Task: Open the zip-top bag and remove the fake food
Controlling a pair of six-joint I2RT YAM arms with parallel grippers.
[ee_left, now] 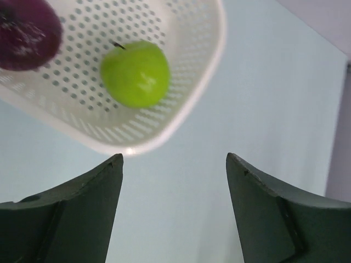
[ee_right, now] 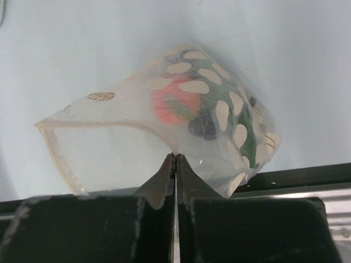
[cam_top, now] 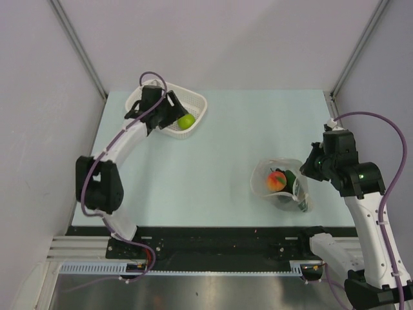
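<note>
Bag [ee_right: 109, 137] gaping near the right edge of the bench [cam_top: 226, 148].
I had the right jaws clenched on its rim, orange fruit [cam_top: 276, 180] inside; the left jaws hung released over the far-left-corner basket [ee_left: 77, 104] holding a green apple [ee_left: 135, 74].

Left arm [cam_top: 119, 152] is stretched way out toward the far left, with the left gripper [ee_left: 174, 156] angled down and its fingers spread wide. Right arm [cam_top: 361, 194] sits folded near its base, and the right gripper [ee_right: 175, 156] is pinched tight on the zip-top bag [ee_right: 109, 142].
</note>
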